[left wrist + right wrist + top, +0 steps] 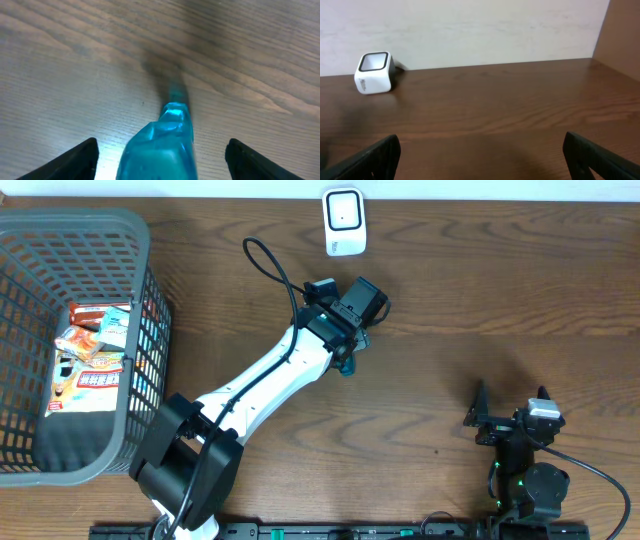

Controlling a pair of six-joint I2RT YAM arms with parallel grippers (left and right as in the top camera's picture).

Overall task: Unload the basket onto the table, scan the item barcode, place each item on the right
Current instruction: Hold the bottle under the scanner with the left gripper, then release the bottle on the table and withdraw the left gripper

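Left jaws and right jaws stand wide, holding nothing. Unheld blue item [159, 150] may roll, hiding its barcode from the scanner [343, 220].

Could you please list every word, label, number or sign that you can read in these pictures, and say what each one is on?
No text can be read with certainty.
Snack packets in the basket: red and orange printed labels, too small to read.
White scanner: a dark mark on its side, too blurred to read.
Blue item: no print visible.
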